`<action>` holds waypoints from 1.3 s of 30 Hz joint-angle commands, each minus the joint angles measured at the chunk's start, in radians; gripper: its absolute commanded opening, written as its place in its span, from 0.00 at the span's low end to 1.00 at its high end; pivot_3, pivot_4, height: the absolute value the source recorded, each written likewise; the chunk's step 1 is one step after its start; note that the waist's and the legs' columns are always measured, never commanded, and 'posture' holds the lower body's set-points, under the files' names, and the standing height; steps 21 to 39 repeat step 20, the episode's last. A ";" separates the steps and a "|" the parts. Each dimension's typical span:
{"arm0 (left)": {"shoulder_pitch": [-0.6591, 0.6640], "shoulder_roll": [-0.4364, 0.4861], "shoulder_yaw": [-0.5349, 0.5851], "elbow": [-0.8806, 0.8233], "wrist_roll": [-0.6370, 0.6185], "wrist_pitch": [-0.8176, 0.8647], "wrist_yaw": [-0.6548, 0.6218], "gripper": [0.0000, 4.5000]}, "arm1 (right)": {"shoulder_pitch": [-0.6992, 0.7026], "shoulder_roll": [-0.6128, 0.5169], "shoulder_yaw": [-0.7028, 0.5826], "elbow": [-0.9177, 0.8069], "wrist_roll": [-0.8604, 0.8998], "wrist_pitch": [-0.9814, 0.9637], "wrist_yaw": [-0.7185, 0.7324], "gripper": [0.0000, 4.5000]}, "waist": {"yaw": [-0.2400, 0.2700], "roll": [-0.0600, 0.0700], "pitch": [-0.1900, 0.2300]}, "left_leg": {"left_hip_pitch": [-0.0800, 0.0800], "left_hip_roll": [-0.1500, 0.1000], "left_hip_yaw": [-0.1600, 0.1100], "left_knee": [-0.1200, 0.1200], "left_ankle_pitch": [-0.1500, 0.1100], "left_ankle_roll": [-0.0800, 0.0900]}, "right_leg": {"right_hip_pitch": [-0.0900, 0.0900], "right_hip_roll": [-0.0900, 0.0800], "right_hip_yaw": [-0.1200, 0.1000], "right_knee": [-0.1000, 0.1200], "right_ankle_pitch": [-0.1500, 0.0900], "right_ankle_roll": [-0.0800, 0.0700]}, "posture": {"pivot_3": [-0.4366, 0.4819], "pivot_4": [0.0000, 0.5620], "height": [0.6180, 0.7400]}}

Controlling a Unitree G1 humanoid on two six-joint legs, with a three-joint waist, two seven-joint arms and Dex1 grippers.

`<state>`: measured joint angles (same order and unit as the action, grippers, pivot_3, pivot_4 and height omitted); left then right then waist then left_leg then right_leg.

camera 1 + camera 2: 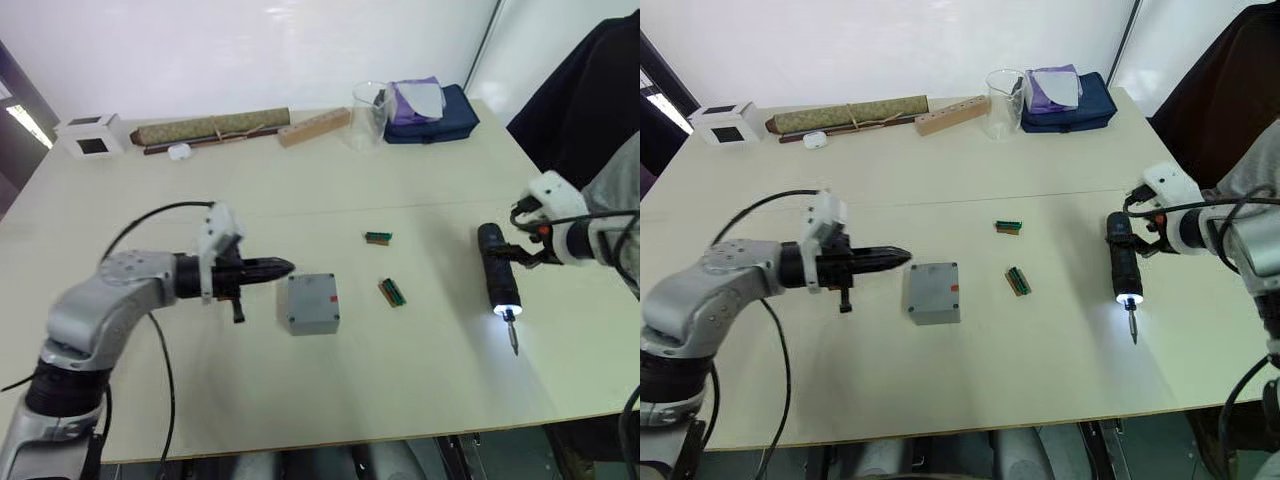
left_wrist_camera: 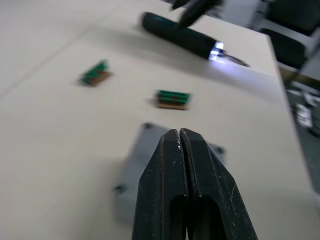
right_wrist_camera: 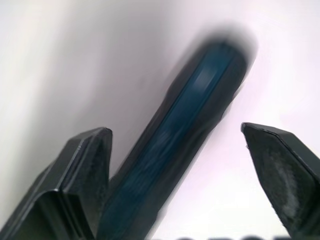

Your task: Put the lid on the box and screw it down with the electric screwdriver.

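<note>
- Jaws of the right gripper (image 3: 175, 165) stand wide open on either side of the screwdriver (image 1: 1121, 262), which lies on the table (image 1: 1060, 370) at the right of the frame, its lit tip pointing toward the near edge.
- Jaws of the left gripper (image 2: 181, 137) are pressed shut and hold nothing; they point at the box (image 1: 311, 303) from just left of it, in the middle of the frame.
- The lid (image 1: 932, 288) appears to sit on the box already, its red mark showing near one edge, so I judge the step in hand to be picking up the screwdriver.
- Before closing, the right gripper would do well to centre the barrel between its fingers; in the right wrist view it sits nearer one finger (image 3: 85, 170) than the other.
- Gripping around mid-barrel, away from the lit tip, should keep the bit free and the tool balanced.
- A round barrel may roll under a lopsided squeeze, so a slow, square close looks safest.
- Two small green parts (image 1: 392, 291) lie between box and screwdriver; the carry path should pass above them.
- The left gripper is well placed to steady the box.
</note>
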<state>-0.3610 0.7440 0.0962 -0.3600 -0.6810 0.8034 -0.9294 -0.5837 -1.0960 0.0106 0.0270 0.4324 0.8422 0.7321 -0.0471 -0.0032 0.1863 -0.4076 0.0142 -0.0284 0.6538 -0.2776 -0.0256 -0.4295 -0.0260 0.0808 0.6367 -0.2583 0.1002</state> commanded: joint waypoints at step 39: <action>0.571 0.122 0.155 -0.234 -0.106 0.068 -0.005 0.00 | 0.823 0.204 -0.362 -0.704 0.424 0.080 0.106 1.00 | 0.030 -0.007 0.002 | 0.016 0.003 0.000 0.010 0.001 -0.002 | 0.023 -0.003 0.000 -0.005 0.001 -0.001 | 0.48 0.27 1.00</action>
